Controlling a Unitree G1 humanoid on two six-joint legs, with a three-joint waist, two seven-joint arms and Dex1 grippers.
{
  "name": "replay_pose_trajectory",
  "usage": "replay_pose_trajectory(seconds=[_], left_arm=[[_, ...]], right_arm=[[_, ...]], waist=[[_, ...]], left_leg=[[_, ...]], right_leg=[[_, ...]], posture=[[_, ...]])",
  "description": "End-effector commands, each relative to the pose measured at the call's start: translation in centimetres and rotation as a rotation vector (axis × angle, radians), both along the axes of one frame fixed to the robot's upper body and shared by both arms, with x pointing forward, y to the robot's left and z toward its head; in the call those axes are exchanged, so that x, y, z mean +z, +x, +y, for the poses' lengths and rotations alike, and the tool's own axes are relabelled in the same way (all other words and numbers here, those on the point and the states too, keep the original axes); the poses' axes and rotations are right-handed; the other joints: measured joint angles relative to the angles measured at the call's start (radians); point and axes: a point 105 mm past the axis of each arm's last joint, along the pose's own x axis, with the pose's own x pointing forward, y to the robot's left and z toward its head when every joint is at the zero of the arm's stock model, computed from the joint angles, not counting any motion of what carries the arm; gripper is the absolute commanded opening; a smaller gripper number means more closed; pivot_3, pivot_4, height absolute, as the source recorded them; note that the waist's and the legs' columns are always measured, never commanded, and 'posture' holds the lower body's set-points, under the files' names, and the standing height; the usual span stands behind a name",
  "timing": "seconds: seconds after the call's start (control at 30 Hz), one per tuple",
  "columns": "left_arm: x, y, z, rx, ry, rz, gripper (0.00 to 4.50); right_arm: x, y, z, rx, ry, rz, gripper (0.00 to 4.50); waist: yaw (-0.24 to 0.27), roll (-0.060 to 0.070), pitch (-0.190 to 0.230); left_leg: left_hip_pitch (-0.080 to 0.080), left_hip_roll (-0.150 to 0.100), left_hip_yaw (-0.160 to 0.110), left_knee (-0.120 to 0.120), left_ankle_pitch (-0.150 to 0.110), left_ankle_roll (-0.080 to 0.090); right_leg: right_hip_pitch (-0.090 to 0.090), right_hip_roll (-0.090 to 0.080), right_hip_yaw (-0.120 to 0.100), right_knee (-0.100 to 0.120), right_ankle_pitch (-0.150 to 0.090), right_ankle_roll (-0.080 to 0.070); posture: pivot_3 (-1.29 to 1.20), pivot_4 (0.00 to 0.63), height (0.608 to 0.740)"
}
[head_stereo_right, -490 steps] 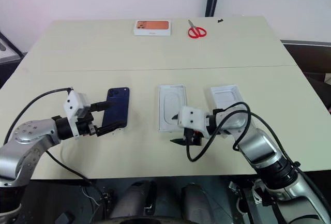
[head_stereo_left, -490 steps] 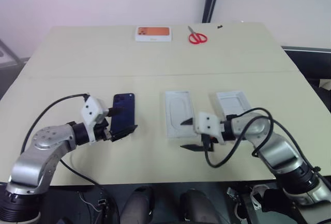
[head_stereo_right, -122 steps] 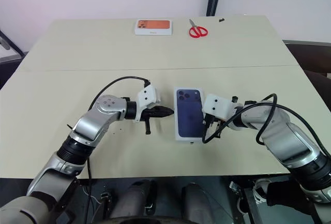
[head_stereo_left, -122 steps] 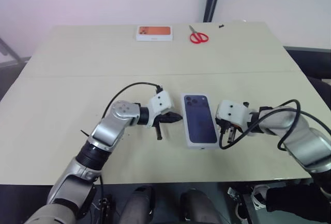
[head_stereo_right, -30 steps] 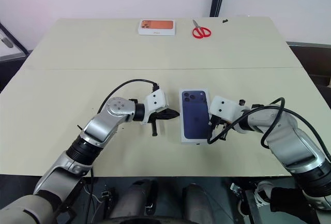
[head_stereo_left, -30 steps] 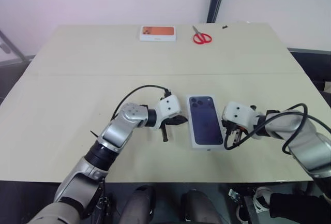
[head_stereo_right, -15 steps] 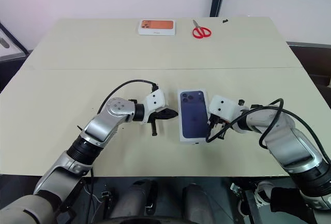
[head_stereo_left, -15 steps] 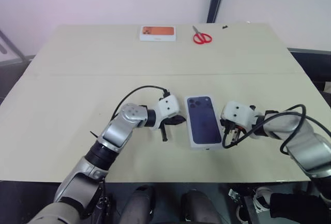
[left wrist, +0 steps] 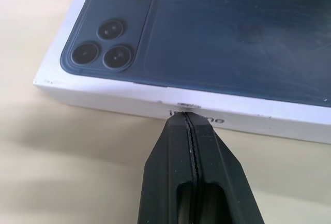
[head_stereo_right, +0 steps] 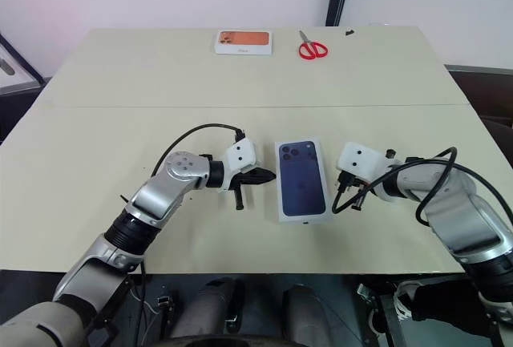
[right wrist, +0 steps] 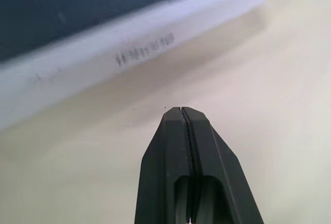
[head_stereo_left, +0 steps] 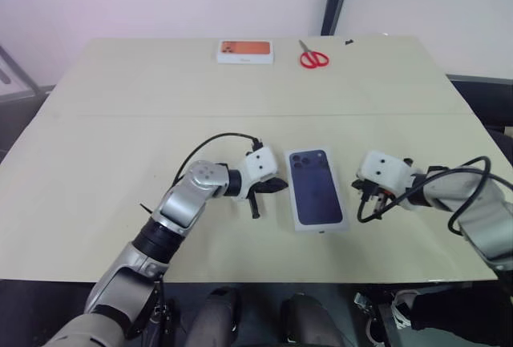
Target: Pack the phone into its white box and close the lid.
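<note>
The lid (head_stereo_left: 316, 187), white with a dark blue phone picture on top, lies flat on the table between my two grippers and covers the white box. The phone is hidden. My left gripper (head_stereo_left: 280, 183) is shut, and its tip rests at the lid's left side wall; the left wrist view shows that gripper (left wrist: 188, 118) right against the white wall of the lid (left wrist: 207, 32). My right gripper (head_stereo_right: 348, 187) is shut and empty, a short gap to the right of the lid. The right wrist view has that gripper (right wrist: 181, 110) over bare table near the lid's edge (right wrist: 77, 38).
A white box with an orange picture (head_stereo_left: 244, 50) and red scissors (head_stereo_left: 313, 58) lie at the table's far edge. Black cables loop from both wrists over the table (head_stereo_left: 96, 147).
My right gripper has drawn back to the right, off the lid's right side, leaving a gap. The left gripper and the lid have stayed where they were.
</note>
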Motion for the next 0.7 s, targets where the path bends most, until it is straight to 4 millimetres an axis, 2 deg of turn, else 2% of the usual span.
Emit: replay_pose_trajectory(seconds=[0.03,0.17,0.27,0.37,0.43,0.7], left_arm=[[2.9,1.2,-0.1,0.028,-0.082,-0.067,0.00],[4.3,2.5,-0.4,0.060,-0.118,-0.097,0.00],[4.7,3.2,-1.4,0.052,-0.107,-0.120,0.00],[3.9,3.4,-2.8,0.022,-0.058,-0.124,0.00],[3.1,3.7,-3.3,0.013,-0.020,-0.123,0.00],[0.8,3.6,-4.4,-0.019,0.060,-0.087,0.00]], right_arm=[[2.8,-0.2,0.1,0.046,0.050,-0.069,0.01],[3.5,-2.0,1.5,0.133,0.158,-0.008,0.01],[2.7,-3.8,3.0,0.205,0.212,0.082,0.01],[0.8,-4.9,4.0,0.228,0.205,0.143,0.01],[-0.3,-4.8,3.8,0.203,0.175,0.150,0.01],[-2.8,-5.0,3.0,0.146,0.095,0.181,0.01]], waist=[[0.000,0.000,0.000],[0.002,0.000,0.000],[0.002,0.000,0.000],[0.001,-0.001,0.000],[0.001,-0.001,0.000],[0.001,-0.004,-0.002]], left_leg=[[0.000,0.000,0.000,0.000,0.000,0.000],[0.000,0.000,0.000,0.000,0.000,0.000],[0.000,0.000,0.000,0.000,0.000,0.000],[0.000,0.000,0.000,0.000,0.000,0.001],[0.000,0.000,0.000,0.001,-0.001,0.001],[0.001,0.000,0.000,0.001,0.000,0.000]], right_leg=[[0.000,0.000,0.000,0.000,0.000,0.000],[0.000,0.000,-0.001,0.000,0.000,0.000],[0.001,0.000,-0.001,0.000,0.000,0.000],[0.001,0.000,-0.001,0.000,0.000,0.000],[0.001,0.000,-0.001,0.000,0.000,0.000],[0.002,0.000,-0.001,0.000,0.000,0.000]], posture=[[0.00,0.150,0.740],[0.00,0.150,0.740],[0.00,0.150,0.740],[0.00,0.150,0.740],[0.00,0.150,0.740],[0.00,0.150,0.740]])
